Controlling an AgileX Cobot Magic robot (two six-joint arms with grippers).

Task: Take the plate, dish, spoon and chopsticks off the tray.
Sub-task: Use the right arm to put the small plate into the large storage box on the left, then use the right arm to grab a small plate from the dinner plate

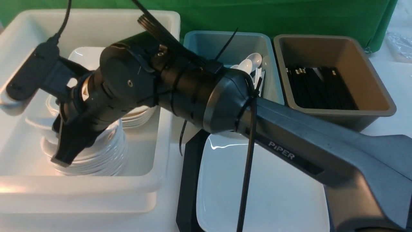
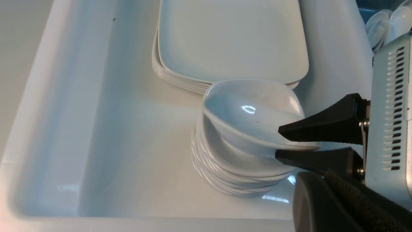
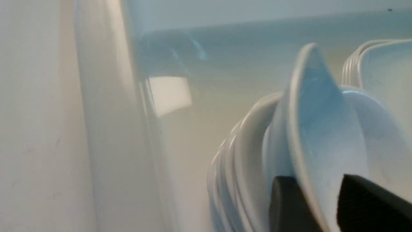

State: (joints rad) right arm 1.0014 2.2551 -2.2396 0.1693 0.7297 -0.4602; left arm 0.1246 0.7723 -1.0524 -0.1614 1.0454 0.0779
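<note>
My right arm reaches across into the white tub [image 1: 96,190]. Its gripper [image 1: 61,159] [image 2: 278,141] [image 3: 313,180] is open, with its jaws astride the rim of a small white dish [image 2: 248,112] [image 3: 322,129]. One finger is at the rim and the other stands off it. The dish lies tilted on a stack of like dishes [image 1: 96,161] [image 2: 231,174]. The large square plate [image 1: 267,193] rests on the black tray [image 1: 188,180], partly under the arm. White spoons [image 1: 254,61] lie in the blue tub, black chopsticks [image 1: 322,87] in the brown tub. My left gripper's jaws show in the left wrist view; it is shut.
A stack of large square plates [image 2: 231,38] [image 1: 83,54] sits in the white tub behind the dishes. The blue tub [image 1: 206,45] and the brown tub [image 1: 370,71] stand side by side at the back. A green cloth hangs behind them.
</note>
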